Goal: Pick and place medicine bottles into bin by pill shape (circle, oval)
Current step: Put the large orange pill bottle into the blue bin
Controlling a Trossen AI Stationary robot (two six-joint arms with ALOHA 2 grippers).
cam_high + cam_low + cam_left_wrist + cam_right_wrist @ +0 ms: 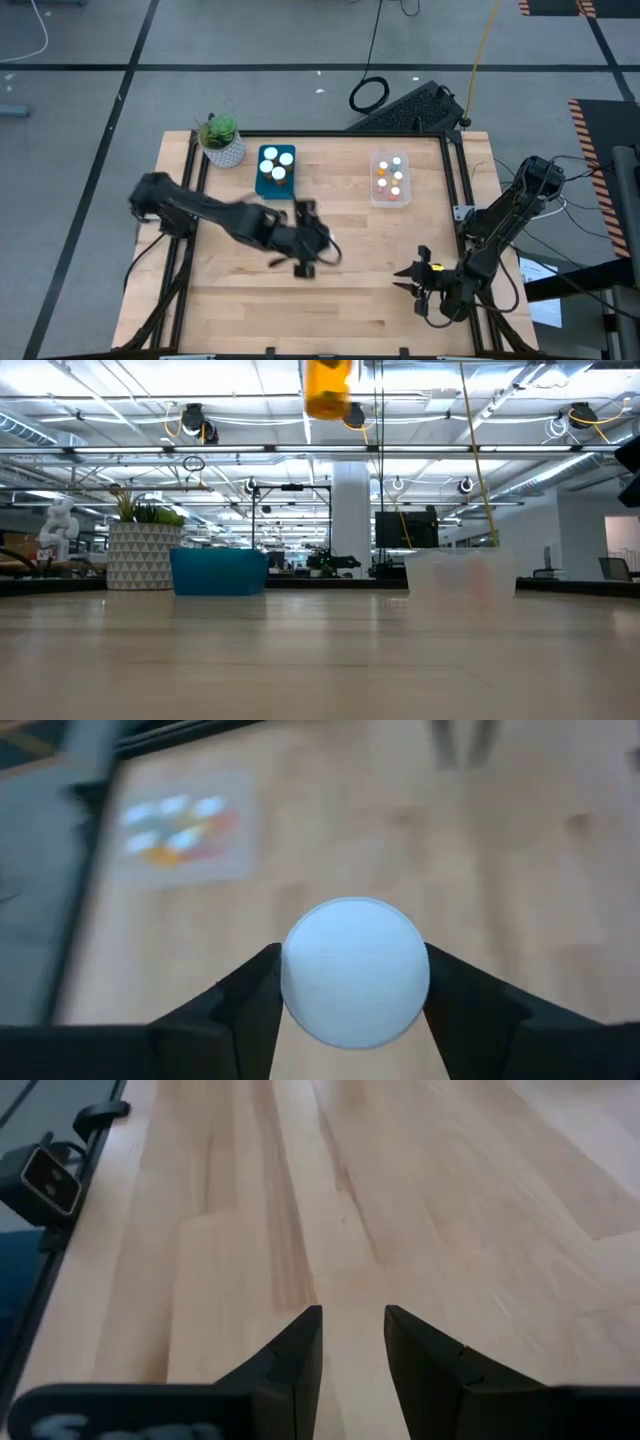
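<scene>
In the left wrist view my left gripper point(355, 978) is shut on a medicine bottle whose round white cap point(355, 970) fills the gap between the fingers. The low view shows the bottle's amber body point(328, 388) high above the table. From above, this gripper point(305, 262) is over the table's middle. A blue bin point(276, 172) and a clear bin point(391, 178) stand at the far side, each holding white-capped bottles. My right gripper point(353, 1330) hovers near the table's near right part point(408, 281), open by a narrow gap, with nothing in it. My left gripper pinches the bottle between its two fingers at the sides of the white cap point(292, 978). The fingers come from above, pointing down. The bottle hangs roughly upright below them, its amber body point(328, 395) lifted well clear of the table.
A potted green plant point(221, 140) stands at the far left corner, beside the blue bin point(218, 570). The clear bin point(460, 574) is to the right of it. Bare wood lies across the table's middle and near side point(350, 300).
</scene>
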